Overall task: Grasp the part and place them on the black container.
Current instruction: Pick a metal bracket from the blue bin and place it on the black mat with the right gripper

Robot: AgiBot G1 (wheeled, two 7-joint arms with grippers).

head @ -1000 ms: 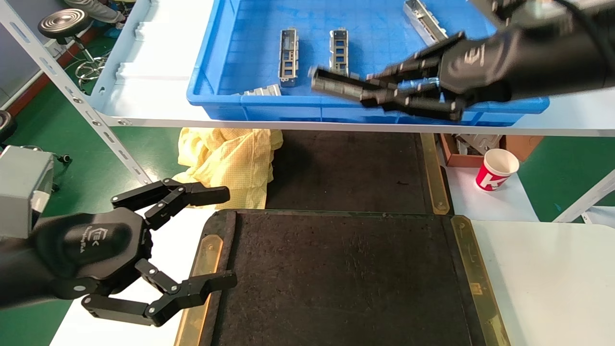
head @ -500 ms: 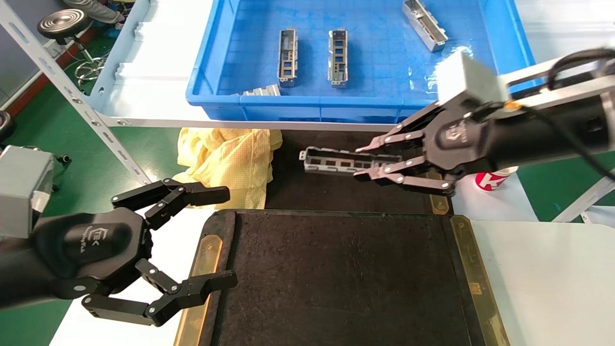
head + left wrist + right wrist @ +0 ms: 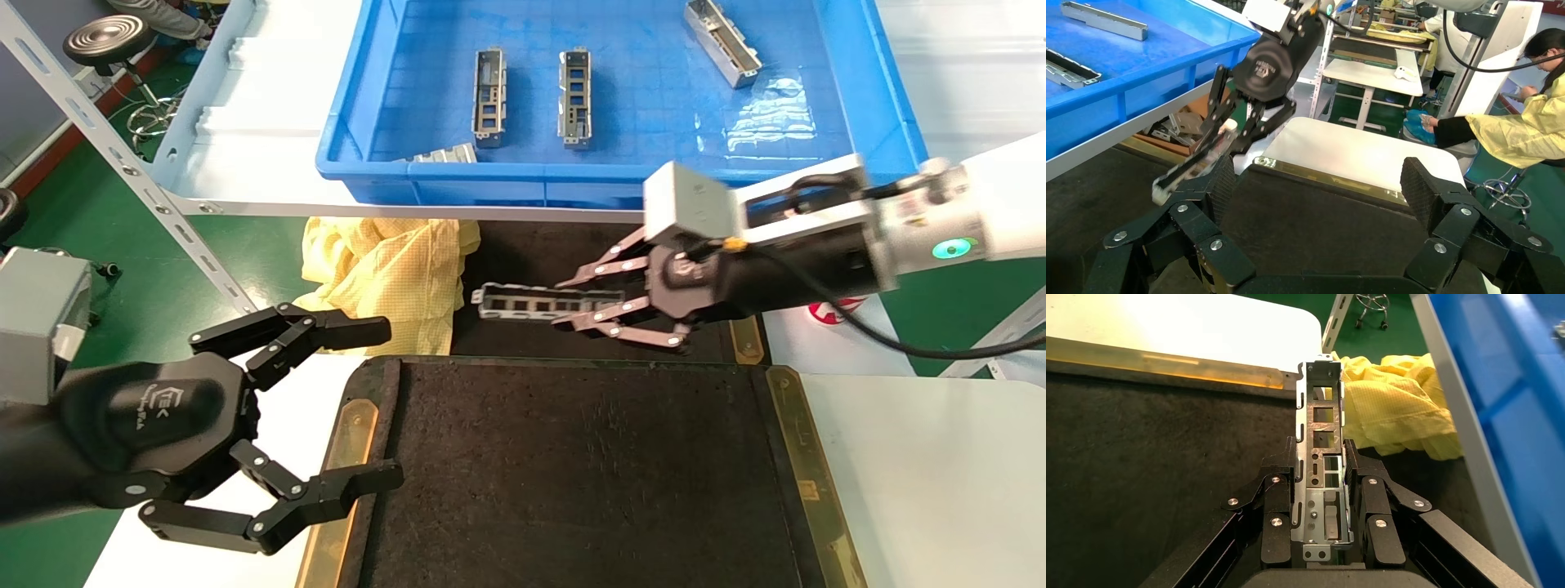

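My right gripper (image 3: 572, 306) is shut on a silver-grey part (image 3: 527, 300) and holds it level in the air, just beyond the far edge of the black container (image 3: 572, 474). In the right wrist view the part (image 3: 1319, 435) sits clamped between both fingers, its far end sticking out. Several more parts (image 3: 490, 96) lie in the blue crate (image 3: 507, 184). My left gripper (image 3: 391, 402) is open and empty at the container's left brass strip (image 3: 343, 457). The left wrist view shows the container (image 3: 1321, 226) between its fingers and the right gripper with the part (image 3: 1190, 168) beyond.
The blue crate stands on a white shelf above and behind the container. A yellow cloth (image 3: 384, 269) lies under the shelf to the left. A second dark mat (image 3: 556, 261) lies behind the container. A red-and-white paper cup (image 3: 833, 309) is mostly hidden by the right arm.
My right gripper has carried the part from over the blue crate down and to the left, to just beyond the container's far edge. The left arm has not moved.
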